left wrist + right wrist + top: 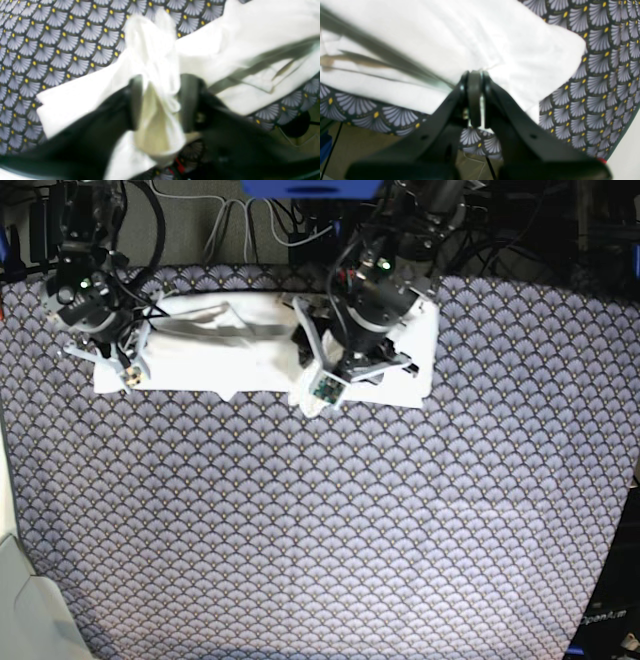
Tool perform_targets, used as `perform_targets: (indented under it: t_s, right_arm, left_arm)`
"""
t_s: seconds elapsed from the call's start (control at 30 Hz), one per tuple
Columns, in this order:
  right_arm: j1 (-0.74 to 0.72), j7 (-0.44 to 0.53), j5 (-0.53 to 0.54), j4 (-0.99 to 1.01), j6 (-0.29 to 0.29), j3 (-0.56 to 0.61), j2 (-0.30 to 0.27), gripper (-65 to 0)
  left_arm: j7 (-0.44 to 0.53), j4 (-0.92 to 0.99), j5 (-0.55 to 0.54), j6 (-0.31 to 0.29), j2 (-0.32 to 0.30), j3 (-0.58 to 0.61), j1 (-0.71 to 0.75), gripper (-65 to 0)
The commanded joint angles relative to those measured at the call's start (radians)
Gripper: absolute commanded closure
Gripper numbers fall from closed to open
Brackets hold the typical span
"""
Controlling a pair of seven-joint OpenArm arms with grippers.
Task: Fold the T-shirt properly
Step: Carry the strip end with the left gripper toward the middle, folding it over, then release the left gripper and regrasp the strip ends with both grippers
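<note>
T-shirt (250, 345) lies lengthwise side to side; right tool (474, 75) pinched together, left tool (160, 100) seemingly apart around cloth.

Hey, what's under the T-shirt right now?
The T-shirt lies on the fan-patterned cloth, which shows all around it. What is beneath the shirt's middle is covered. The left gripper has a bunch of its fabric between its jaws.
</note>
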State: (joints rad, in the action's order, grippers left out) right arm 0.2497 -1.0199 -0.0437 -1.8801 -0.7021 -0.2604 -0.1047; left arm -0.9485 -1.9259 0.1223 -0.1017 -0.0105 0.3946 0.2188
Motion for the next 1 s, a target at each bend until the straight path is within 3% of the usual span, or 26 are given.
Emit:
perform_targets:
  t_s: [0.0, 0.13, 0.3, 0.47, 0.63, 0.8, 0.97]
  right_arm:
    - [-0.008, 0.011, 0.003, -0.016, 0.004, -0.001, -0.010, 0.0]
    - [-0.005, 0.011, 0.003, -0.016, 0.004, -0.001, -0.010, -7.3]
    - [-0.003, 0.011, 0.003, -0.022, 0.004, -0.003, -0.022, -23.4]
    - [-0.006, 0.011, 0.003, -0.059, 0.004, -0.027, -0.037, -33.6]
    - [-0.029, -0.012, 0.009, -0.094, 0.004, -0.109, -0.040, -33.7]
    - [-0.066, -0.053, 0.009, -0.088, 0.004, -0.152, -0.043, -33.8]
    - [-0.129, -0.168, 0.008, -0.086, 0.004, -0.153, -0.042, -33.8]
  left_arm:
    - [0.018, -0.024, -0.009, -0.010, 0.004, 0.025, -0.003, -37.2]
    - [0.018, -0.025, -0.009, -0.010, 0.004, 0.065, -0.006, -48.0]
    - [0.015, -0.070, -0.002, -0.003, 0.002, 0.059, -0.009, -45.6]
    - [0.015, -0.076, -0.008, -0.007, -0.030, -0.104, -0.005, -34.8]
    - [0.012, -0.068, -0.009, -0.008, -0.093, -0.288, 0.003, -19.7]
    - [0.016, 0.019, -0.009, -0.010, -0.125, -0.336, -0.006, -0.7]
    - [0.019, 0.113, -0.009, -0.010, -0.124, -0.331, -0.009, -0.5]
